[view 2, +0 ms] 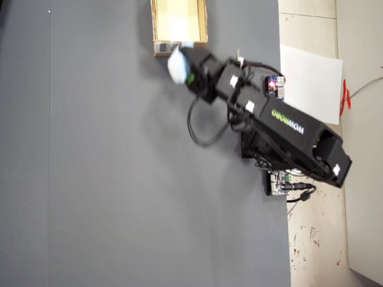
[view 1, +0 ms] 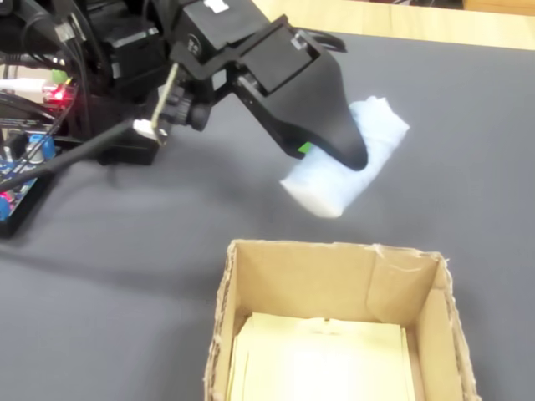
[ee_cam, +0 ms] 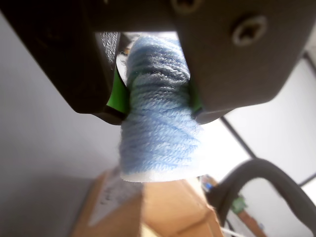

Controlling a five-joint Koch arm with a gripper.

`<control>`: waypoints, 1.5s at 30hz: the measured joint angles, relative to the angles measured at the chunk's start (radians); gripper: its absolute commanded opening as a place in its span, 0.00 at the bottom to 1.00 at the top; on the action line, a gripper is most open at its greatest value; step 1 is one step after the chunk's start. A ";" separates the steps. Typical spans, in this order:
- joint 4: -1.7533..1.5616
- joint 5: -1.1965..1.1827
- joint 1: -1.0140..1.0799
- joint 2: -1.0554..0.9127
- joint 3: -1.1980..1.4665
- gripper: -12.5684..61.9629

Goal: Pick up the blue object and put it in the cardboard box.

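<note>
Just short of the cardboard box [view 1: 334, 284], the blue object [view 1: 343, 171] is clamped in the gripper [ee_cam: 159, 96]; it should be carried fully over the rim before release.

In the overhead view, right of centre, green lettering runs along the black arm [view 2: 287, 122]; it appears upside down and cannot be read with certainty. The white label on the cardboard box [ee_cam: 111, 195] is too blurred to read.
</note>
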State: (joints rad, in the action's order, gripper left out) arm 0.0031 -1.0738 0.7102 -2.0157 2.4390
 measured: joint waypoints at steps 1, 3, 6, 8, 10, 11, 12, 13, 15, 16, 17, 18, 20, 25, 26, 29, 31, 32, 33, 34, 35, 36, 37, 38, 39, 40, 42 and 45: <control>0.038 0.002 0.035 0.028 -0.046 0.23; 0.058 0.002 0.074 0.063 -0.097 0.23; 0.058 0.006 0.123 0.153 -0.179 0.23; 0.058 0.003 0.146 0.193 -0.213 0.23; 0.058 -0.017 0.163 0.242 -0.236 0.23; 0.058 -0.031 0.167 0.265 -0.242 0.23; 0.058 -0.041 0.172 0.284 -0.242 0.23; 0.058 -0.054 0.175 0.304 -0.244 0.24; 0.058 -0.080 0.189 0.341 -0.262 0.43; 0.057 -0.115 0.192 0.345 -0.262 0.46; 0.058 -0.144 0.193 0.347 -0.268 0.51; 0.058 -0.163 0.195 0.348 -0.268 0.55; 0.058 -0.189 0.196 0.350 -0.270 0.56; 0.058 -0.275 0.196 0.344 -0.270 0.59; 0.058 -0.276 0.196 0.341 -0.268 0.59; 0.058 -0.321 0.184 0.256 -0.267 0.59; 0.054 -0.345 0.166 0.218 -0.253 0.59; 0.037 -0.371 0.146 0.187 -0.218 0.59; 0.014 -0.405 0.123 0.156 -0.179 0.59; -0.002 -0.433 0.098 0.130 -0.149 0.59; -0.008 -0.449 0.077 0.109 -0.123 0.59; -0.014 -0.459 0.052 0.084 -0.103 0.59; -0.044 -0.477 0.000 0.021 -0.044 0.59; -0.052 -0.482 -0.009 0.011 -0.032 0.59; -0.074 -0.492 -0.038 -0.020 0.006 0.59; -0.103 -0.509 -0.071 -0.054 0.051 0.59; -0.147 -0.545 -0.141 -0.118 0.121 0.59; -0.187 -0.586 -0.250 -0.202 0.195 0.59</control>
State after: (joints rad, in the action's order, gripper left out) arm -0.1841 -1.6598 0.4602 -2.2181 2.6338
